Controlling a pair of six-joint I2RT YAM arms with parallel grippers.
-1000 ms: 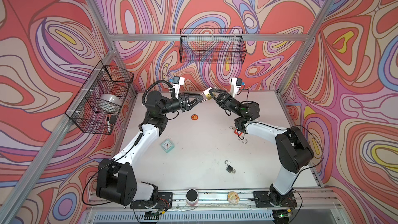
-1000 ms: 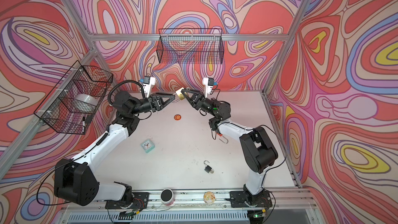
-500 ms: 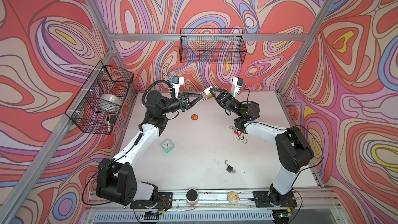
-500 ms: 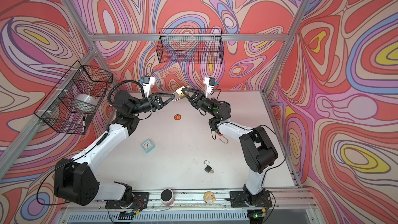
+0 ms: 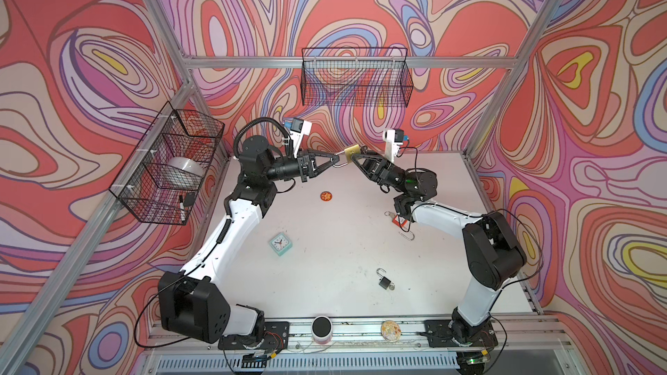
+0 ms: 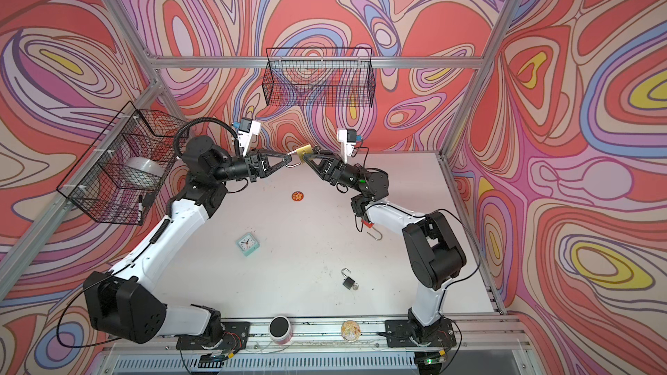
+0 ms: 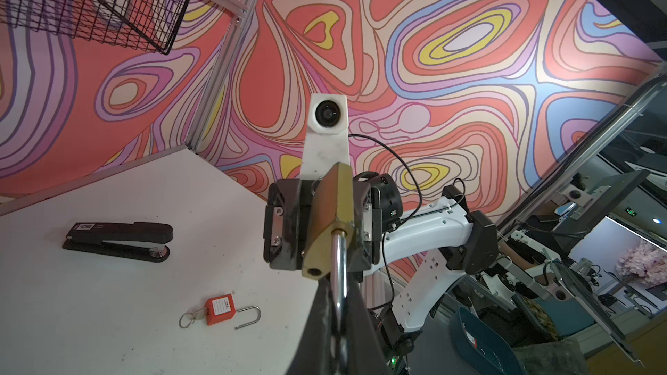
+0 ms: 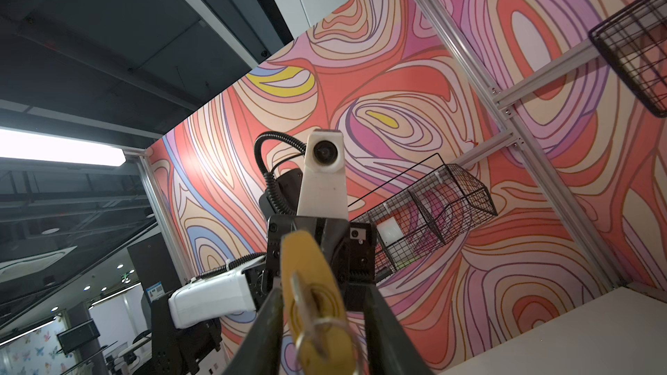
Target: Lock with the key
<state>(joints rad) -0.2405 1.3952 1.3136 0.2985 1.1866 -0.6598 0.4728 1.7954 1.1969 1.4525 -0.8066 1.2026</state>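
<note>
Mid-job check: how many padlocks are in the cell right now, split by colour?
brass padlock: 1, shackle gripped by the left claw
red padlock: 1, on the table
black padlock: 1, on the table
Total: 3

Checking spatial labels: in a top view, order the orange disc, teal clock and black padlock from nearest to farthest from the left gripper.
From the left gripper:
1. Orange disc, back of table.
2. Teal clock, left side.
3. Black padlock, front, right of centre.
</note>
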